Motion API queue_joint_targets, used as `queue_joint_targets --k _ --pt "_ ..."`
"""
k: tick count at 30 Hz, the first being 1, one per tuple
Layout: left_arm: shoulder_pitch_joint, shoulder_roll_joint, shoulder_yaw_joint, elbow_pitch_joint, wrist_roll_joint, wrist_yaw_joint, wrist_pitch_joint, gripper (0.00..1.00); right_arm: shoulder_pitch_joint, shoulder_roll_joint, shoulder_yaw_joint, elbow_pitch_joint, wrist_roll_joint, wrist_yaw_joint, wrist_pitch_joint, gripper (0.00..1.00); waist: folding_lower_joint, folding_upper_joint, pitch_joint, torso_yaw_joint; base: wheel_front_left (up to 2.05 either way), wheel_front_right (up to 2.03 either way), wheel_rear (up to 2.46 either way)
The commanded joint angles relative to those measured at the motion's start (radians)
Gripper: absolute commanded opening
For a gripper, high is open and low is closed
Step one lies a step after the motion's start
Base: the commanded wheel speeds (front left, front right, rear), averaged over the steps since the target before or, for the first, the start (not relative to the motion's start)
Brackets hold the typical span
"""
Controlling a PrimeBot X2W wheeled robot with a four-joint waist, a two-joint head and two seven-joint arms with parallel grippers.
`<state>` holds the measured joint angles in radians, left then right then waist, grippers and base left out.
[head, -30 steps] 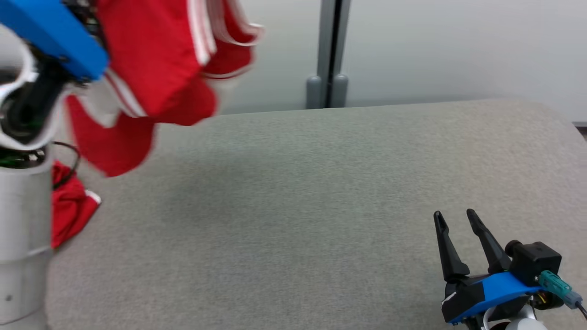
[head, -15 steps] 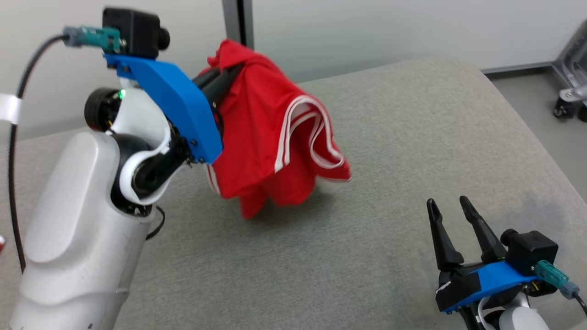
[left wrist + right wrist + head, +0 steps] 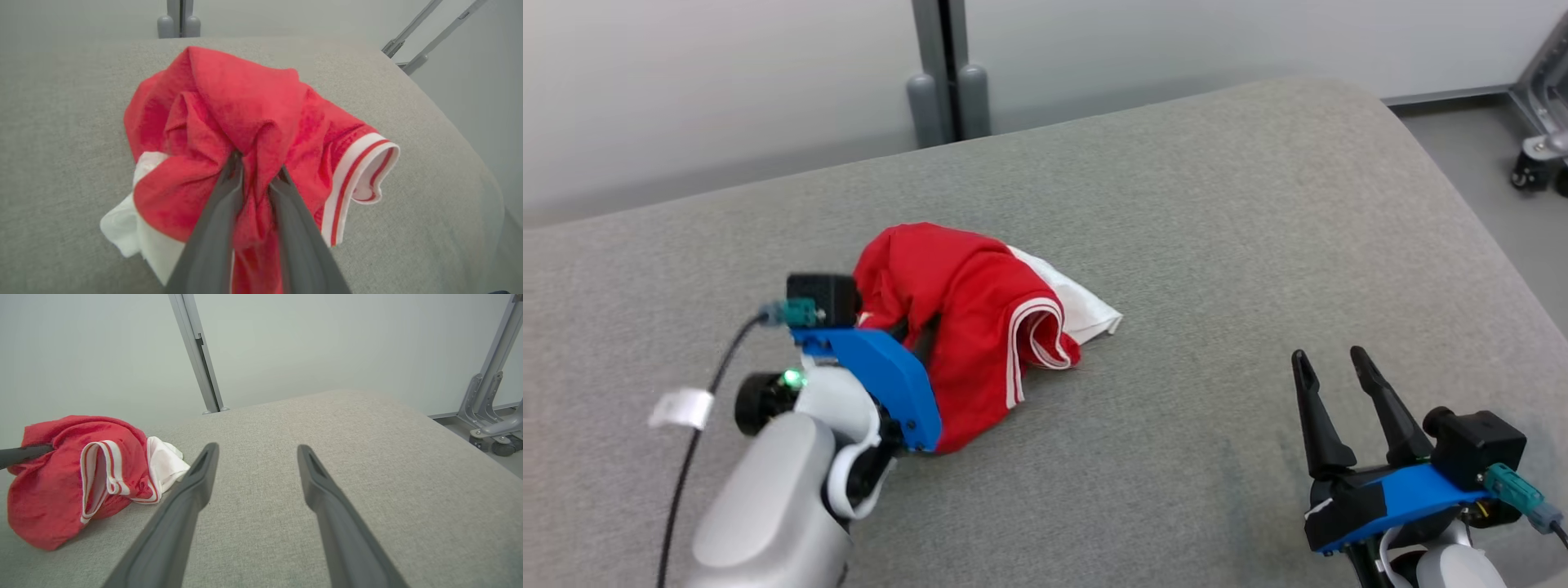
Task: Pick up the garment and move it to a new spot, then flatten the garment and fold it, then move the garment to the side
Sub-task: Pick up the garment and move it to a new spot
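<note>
Lying bunched left of centre in the head view, the red garment [image 3: 980,327] rests on the grey desk [image 3: 1217,204], a white part poking out at its right. The left claw [image 3: 257,167] stands narrow, a red fold pinched between its fingers, tips buried in cloth. At lower right, well apart, the right claw [image 3: 1331,367] gapes wide, holding nothing.

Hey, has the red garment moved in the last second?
Yes. The garment has come down: it hung above the table from the left gripper, and now lies bunched on the table, cloth between that gripper's fingers.
</note>
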<state>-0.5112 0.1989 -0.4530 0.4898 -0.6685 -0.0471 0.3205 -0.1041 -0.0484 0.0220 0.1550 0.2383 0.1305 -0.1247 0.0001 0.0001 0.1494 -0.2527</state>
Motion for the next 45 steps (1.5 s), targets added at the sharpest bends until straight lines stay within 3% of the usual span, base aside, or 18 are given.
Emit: queue_joint_targets --k 1,10,19,25,32,45 --pt "0.018 -0.02 0.002 0.03 0.002 -0.001 -0.048 1.0 -0.009 -0.003 -0.003 -0.001 -0.004 0.0 0.0 1.0 -0.0001 -0.0001 -0.001 0.018 0.0 0.0 0.0" --pt "0.057 -0.088 0.036 0.073 0.012 0.011 -0.326 1.0 0.021 -0.004 -0.008 -0.007 -0.012 0.0 0.017 1.0 -0.0001 -0.0001 -0.045 0.121 0.0 0.0 0.0" --pt "0.205 -0.057 0.112 -0.072 0.033 0.047 -0.561 1.0 0.056 -0.004 -0.035 -0.012 -0.005 0.0 0.027 1.0 -0.0001 -0.0001 -0.098 0.206 0.0 0.0 0.0" --pt "0.321 -0.042 0.176 -0.18 0.063 0.046 -0.585 1.0 0.071 -0.003 -0.048 -0.016 -0.014 0.0 0.033 1.0 -0.0001 -0.0001 -0.112 0.249 0.0 0.0 0.0" --pt "0.462 -0.017 0.253 -0.293 0.212 0.066 -0.587 1.0 0.092 -0.004 -0.054 -0.023 -0.05 0.0 0.046 1.0 -0.0001 -0.0001 -0.131 0.292 0.0 0.0 0.0" --pt "0.57 0.047 0.252 -0.325 0.289 0.097 -0.549 1.0 0.132 -0.004 -0.083 -0.024 -0.074 0.0 0.062 1.0 -0.0001 -0.0001 -0.163 0.311 0.0 0.0 0.0"
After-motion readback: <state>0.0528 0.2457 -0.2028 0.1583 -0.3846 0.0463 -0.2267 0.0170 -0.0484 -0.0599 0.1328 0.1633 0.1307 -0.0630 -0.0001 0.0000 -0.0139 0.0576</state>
